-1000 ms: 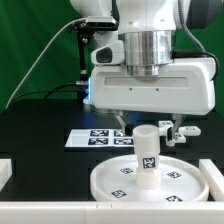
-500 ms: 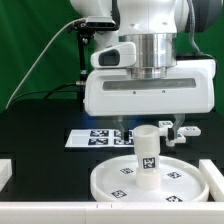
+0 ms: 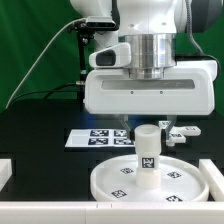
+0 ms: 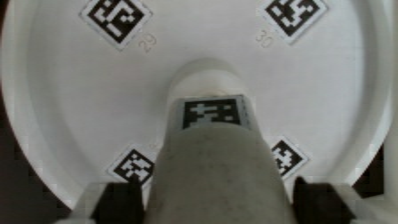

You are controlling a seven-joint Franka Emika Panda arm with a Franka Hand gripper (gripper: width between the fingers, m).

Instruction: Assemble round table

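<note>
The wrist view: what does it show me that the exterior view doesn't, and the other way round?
Only the wrist view: a look down along the leg from above, with the end effector and its dark fingers close against both sides of the leg. Only the exterior view: the big white arm, the green backdrop, the marker board and the small lobed foot. Both: the upright leg standing on the round disc, and their square tags.

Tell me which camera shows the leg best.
The exterior view: the leg stands upright on the disc, its whole side visible. The wrist view looks down its length, so it appears foreshortened and blurry.
</note>
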